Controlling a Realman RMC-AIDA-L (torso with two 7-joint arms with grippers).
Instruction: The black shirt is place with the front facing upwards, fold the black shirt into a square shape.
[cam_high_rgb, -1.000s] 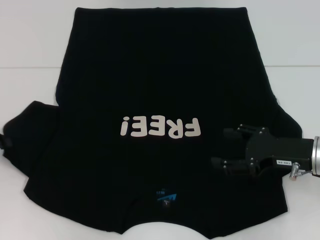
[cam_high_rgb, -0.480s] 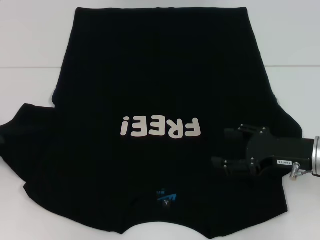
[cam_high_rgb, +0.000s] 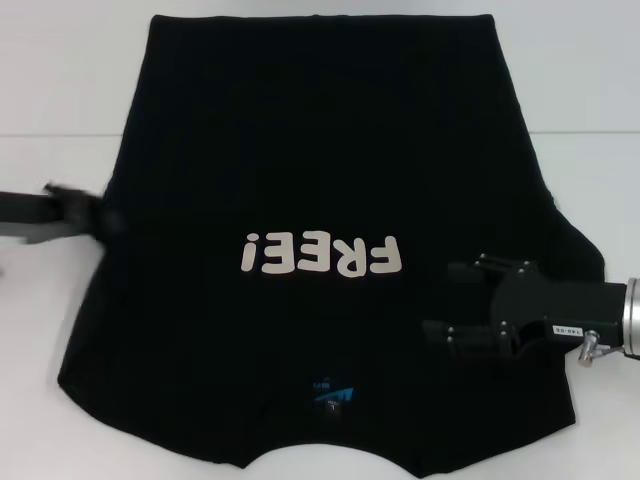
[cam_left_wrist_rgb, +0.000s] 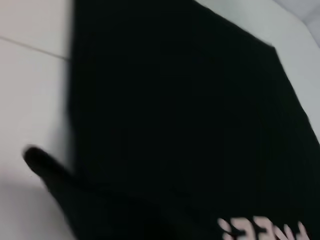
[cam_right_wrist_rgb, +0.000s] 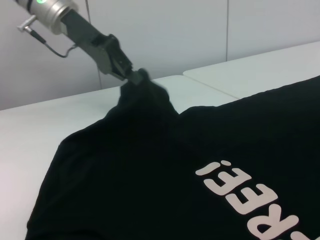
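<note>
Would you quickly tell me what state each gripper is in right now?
Left gripper: shut on the black shirt, pinching its left sleeve and lifting it.
Right gripper: open, over the shirt's right side, holding nothing.

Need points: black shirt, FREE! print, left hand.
black shirt (cam_high_rgb: 320, 130): head view, plain cloth above the print.
FREE! print (cam_high_rgb: 320, 254): head view, middle letters.
left hand (cam_right_wrist_rgb: 131, 75): right wrist view, fingertips at the lifted sleeve.

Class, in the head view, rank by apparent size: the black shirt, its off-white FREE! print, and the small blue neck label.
1. Black cloth shirt
2. Off-white FREE! print
3. Small blue neck label

No two look alike.
</note>
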